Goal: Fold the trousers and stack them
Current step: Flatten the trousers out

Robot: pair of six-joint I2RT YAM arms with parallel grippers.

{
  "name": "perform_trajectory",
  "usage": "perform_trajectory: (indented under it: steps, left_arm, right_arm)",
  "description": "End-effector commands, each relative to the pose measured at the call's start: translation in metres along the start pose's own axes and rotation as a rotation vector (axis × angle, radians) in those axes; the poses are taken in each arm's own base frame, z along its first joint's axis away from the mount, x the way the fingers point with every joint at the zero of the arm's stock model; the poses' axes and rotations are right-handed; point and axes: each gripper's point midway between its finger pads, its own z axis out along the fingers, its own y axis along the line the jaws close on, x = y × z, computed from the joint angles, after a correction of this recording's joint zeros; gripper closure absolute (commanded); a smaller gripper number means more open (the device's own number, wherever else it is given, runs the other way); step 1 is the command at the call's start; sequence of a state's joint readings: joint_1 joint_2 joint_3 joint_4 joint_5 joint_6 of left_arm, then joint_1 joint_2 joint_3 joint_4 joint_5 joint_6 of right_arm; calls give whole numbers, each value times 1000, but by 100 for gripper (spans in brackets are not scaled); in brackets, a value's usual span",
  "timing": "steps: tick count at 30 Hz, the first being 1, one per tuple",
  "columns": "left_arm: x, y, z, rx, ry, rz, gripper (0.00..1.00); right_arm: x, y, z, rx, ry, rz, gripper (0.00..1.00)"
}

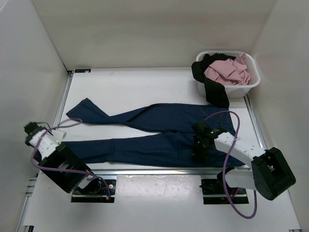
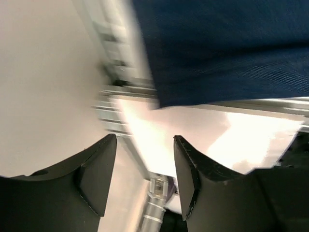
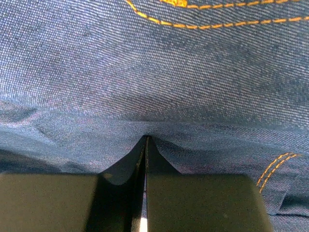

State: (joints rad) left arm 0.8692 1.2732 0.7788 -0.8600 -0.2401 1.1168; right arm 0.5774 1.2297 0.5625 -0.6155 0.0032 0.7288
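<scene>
Dark navy-blue denim trousers (image 1: 159, 137) lie spread centrally, waist at three o'clock, legs toward nine. Black right gripper (image 3: 146, 139) pinches waist denim — probably for folding; left gripper (image 2: 145, 139) gapes empty near a hem.

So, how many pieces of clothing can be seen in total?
3. The trousers lie spread on the table. A black garment hangs over the basket rim. A pink cloth lies inside it. More may be hidden underneath.
</scene>
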Motion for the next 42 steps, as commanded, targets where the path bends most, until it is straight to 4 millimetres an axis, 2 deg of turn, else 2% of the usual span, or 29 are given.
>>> perform_trajectory:
  steps: [1,2,3,4,5,6,7,9,10,14,17,19,20,22,23,26,27,30,31,33,35,37,38,39,40,41,42]
  left_arm:
    - [-39,41,-50,-14,-194,-84,38]
    - [-58,41,-59,21,-259,-102,38]
    - [-69,46,-62,32,-263,-102,38]
    - [-74,42,-59,46,-252,-97,39]
    - [-82,35,-54,51,-225,-84,39]
    - [-82,20,-37,94,-177,-66,40]
    - [-82,9,-30,118,-147,-51,41]
    - [-86,-6,-20,117,-124,-16,41]
    - [-84,-17,-5,115,-107,-2,41]
    - [-78,-40,20,105,-48,39,41]
    - [-82,-42,34,103,-32,19,42]
    - [-100,-34,37,89,-67,-23,42]
    - [-109,-32,37,81,-80,-22,42]
    - [-123,-29,37,68,-100,-37,42]
    - [-138,-25,36,55,-120,-31,42]
    - [-160,-20,35,40,-149,-49,42]
    - [-169,-10,31,24,-168,-55,42]
    - [-188,-6,25,24,-209,-71,42]
    - [-188,-6,25,24,-209,-71,42]
    - [-192,-5,23,27,-223,-82,39]
    - [-186,-9,23,39,-208,-77,39]
    - [-176,-15,17,43,-202,-65,36]
    - [-172,-17,11,46,-213,-56,36]
    - [-169,-19,10,45,-216,-57,36]
    - [-161,-27,12,54,-204,-53,34]
    - [-157,-29,11,52,-206,-43,34]
    - [-155,-29,8,45,-214,-45,34]
  right_arm:
    - [5,-15,9,79,27,-49,100]
    - [-3,-13,5,82,5,-60,100]
    - [-20,-1,-7,72,-38,-74,100]
    - [-31,3,-14,76,-71,-84,100]
    - [-42,7,-20,84,-100,-93,100]
    - [-64,17,-31,89,-161,-102,100]
    - [-73,23,-36,85,-186,-100,100]
    - [-86,31,-36,88,-188,-90,100]
    - [-96,39,-39,79,-198,-90,100]
    - [-88,42,-8,110,-64,-84,100]
    - [-81,38,14,136,6,-92,100]
    - [-95,43,20,126,9,-74,100]
    - [-99,40,30,146,32,-61,100]
    - [-122,37,32,158,15,-15,100]
    - [-144,46,31,140,-16,13,100]
    - [-187,41,27,157,-97,87,100]
    - [-210,46,19,134,-140,107,100]
    - [-234,44,20,142,-163,112,100]
    - [-242,50,15,123,-174,100,100]
    - [-248,53,13,115,-190,68,100]
    - [-252,55,6,106,-208,34,100]
    - [-255,63,-12,60,-235,2,100]
    - [-249,73,-17,34,-243,-54,100]
    - [-247,81,-36,9,-281,-87,100]
    - [-243,89,-44,-2,-307,-126,100]
    - [-229,105,-49,-10,-319,-194,100]
    - [-219,110,-59,-7,-344,-241,100]
